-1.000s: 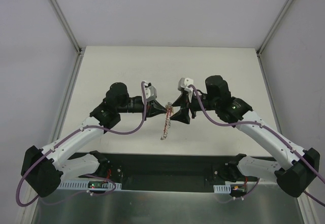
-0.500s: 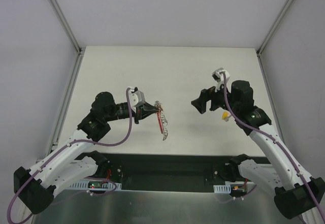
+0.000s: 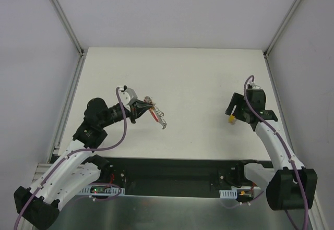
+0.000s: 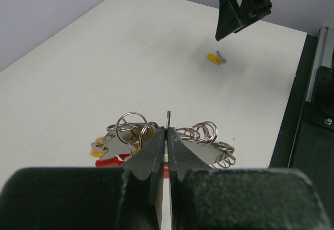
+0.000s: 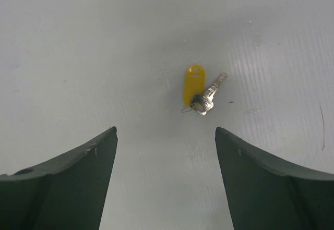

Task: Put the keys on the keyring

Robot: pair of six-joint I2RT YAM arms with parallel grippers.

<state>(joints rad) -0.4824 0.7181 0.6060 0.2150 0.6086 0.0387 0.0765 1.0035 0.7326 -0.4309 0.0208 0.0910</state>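
Note:
My left gripper [image 3: 138, 108] is shut on the keyring [image 3: 154, 113], a bunch of silver rings and chain with a red band [image 4: 112, 161]. One thin ring [image 4: 168, 119] sticks up between the closed jaws. A yellow key tag [image 4: 99, 141] shows at the left of the bunch. A loose key [image 5: 194, 87] with a yellow tag lies flat on the table at the right [image 3: 230, 119]. My right gripper [image 5: 164, 131] hovers open over it, with nothing between its fingers and the key just beyond the fingertips.
The white table [image 3: 193, 79] is walled at the back and both sides. A black strip with the arm bases [image 3: 172, 175] runs along the near edge. The right gripper [image 4: 241, 5] shows at the top of the left wrist view, above the loose key [image 4: 214, 58].
The two grippers were together at the table's middle and have drawn apart. The left went left with the keyring. The right opened and swung right, over the loose key.

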